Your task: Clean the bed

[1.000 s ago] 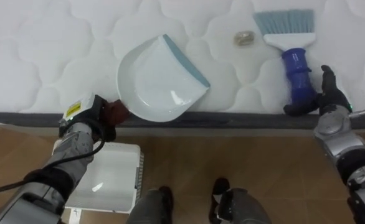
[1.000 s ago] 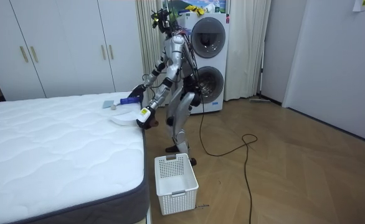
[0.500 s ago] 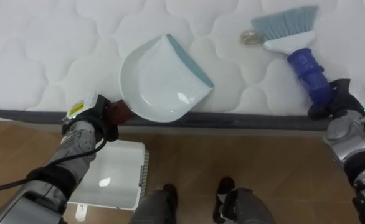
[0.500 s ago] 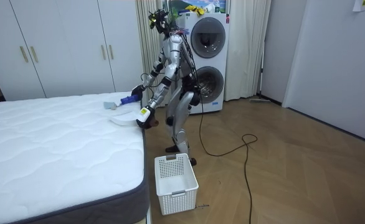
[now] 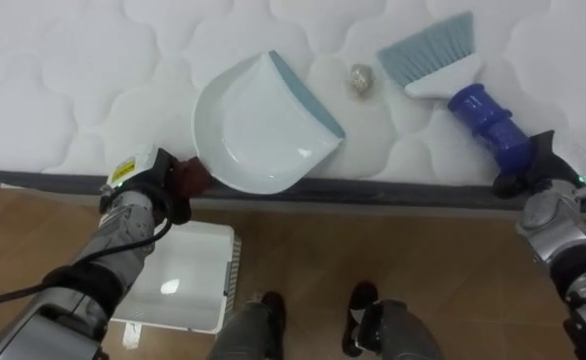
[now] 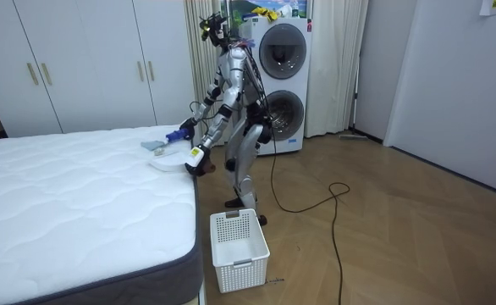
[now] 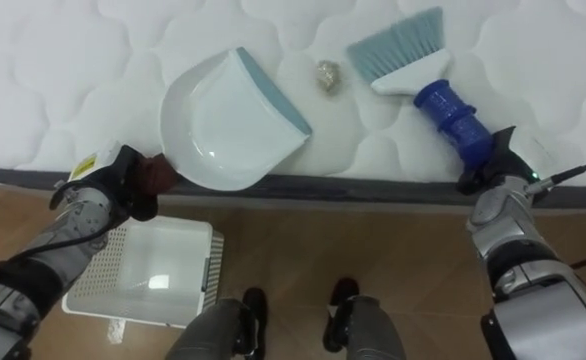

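A white dustpan (image 5: 258, 125) with a blue-green lip lies on the white mattress (image 5: 73, 80) near its front edge. My left hand (image 5: 153, 188) is shut on the dustpan's brown handle (image 5: 189, 177) just off the edge. A brush (image 5: 485, 118) with a blue handle and pale blue bristles (image 5: 428, 48) lies tilted at the right. My right hand (image 5: 535, 172) is curled round the end of the brush handle. A small crumpled scrap (image 5: 360, 78) sits between the bristles and the dustpan's lip. In the room view I stand at the bed's side, leaning over it.
A white plastic basket (image 5: 178, 285) stands on the wooden floor below my left arm, close to the bed (image 6: 62, 212). The mattress has a dark grey front border (image 5: 373, 192). A washer stack (image 6: 283, 76) stands behind me, wardrobes (image 6: 87, 59) beyond the bed.
My right hand has closed on the brush handle and swung the brush left. The bristles have pushed the scrap leftward, closer to the dustpan's lip. The left hand and dustpan stayed put.
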Available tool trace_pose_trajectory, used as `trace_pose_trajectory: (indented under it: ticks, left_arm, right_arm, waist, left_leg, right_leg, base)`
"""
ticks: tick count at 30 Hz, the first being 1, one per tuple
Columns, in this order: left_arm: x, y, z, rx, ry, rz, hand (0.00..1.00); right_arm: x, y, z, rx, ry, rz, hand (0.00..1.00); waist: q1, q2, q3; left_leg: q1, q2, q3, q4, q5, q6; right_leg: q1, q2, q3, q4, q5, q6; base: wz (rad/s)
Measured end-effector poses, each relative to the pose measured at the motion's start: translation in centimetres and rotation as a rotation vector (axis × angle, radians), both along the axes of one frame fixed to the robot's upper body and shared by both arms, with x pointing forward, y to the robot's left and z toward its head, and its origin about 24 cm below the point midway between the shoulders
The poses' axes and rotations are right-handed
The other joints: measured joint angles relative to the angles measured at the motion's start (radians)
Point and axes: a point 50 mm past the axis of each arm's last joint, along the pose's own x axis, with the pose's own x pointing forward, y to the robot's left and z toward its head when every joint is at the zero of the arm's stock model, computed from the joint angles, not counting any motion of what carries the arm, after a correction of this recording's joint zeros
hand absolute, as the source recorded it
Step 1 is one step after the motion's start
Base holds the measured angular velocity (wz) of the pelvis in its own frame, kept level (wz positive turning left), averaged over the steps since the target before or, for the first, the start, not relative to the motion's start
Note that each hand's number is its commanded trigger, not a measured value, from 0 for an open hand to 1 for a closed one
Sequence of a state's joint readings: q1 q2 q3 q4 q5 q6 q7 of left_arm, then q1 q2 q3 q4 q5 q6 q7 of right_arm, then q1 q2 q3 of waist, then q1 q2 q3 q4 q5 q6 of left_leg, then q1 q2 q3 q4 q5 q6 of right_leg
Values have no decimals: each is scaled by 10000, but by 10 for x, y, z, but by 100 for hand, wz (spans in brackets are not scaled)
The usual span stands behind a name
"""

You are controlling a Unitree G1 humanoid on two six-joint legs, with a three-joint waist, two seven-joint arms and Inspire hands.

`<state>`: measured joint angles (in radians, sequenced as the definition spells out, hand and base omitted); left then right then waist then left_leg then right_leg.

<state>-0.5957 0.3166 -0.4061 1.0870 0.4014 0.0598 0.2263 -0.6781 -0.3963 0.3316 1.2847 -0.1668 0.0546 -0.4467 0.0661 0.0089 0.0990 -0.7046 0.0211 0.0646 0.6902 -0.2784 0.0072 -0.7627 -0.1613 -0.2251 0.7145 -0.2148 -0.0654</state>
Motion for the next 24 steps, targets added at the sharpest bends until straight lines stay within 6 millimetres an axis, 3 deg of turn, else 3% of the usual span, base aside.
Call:
trace_pose_trajectory:
  ticks: [17,24]
  left_arm:
    - [2,-5,2,279,-296,-132,100]
    - [4,-7,6,1095,-526,-467,100]
  right_arm:
    - [-3,-3,0,-346,-88,-332,100]
    - [-2,-17,12,-2298,273,194,100]
  waist:
    - [-146,-66,20]
    - [-164,-155,17]
  left_leg:
    - [23,-313,-112,50,25,45]
    - [15,-340,-89,63,43,75]
  right_leg:
    - [-49,-289,21,344,-177,87]
    - [-70,-341,31,375,-171,107]
  base:
    - [4]
    - [0]
